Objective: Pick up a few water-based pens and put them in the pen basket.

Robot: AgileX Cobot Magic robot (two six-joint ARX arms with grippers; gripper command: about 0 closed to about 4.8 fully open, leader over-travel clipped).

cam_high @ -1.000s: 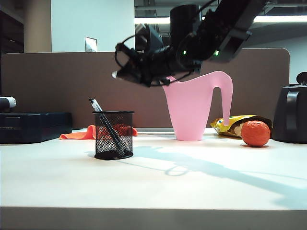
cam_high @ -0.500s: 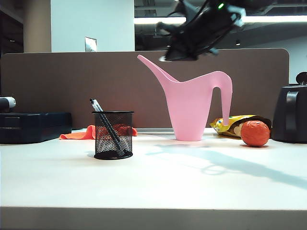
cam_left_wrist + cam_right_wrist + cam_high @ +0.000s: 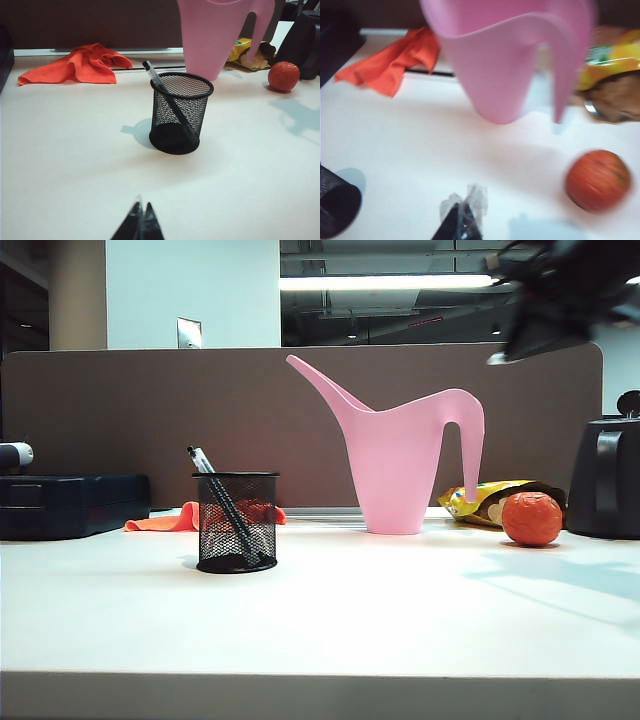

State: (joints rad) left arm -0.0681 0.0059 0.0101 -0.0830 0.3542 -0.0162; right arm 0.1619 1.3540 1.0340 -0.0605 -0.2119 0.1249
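mostly blurred right pincer [image 3: 462, 225] closed; left pincer [image 3: 140, 225] closed, cropped.

From my right wrist cam: right gripper [image 3: 461, 226] closed, empty, above the table [image 3: 410, 140], pink watering can [image 3: 505, 65] ahead, blurry orange ball [image 3: 597, 180] nearby.

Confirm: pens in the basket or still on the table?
In. One water-based pen leans inside the upright pen basket, tip above its rim; the left wrist view shows the same, none on the table.
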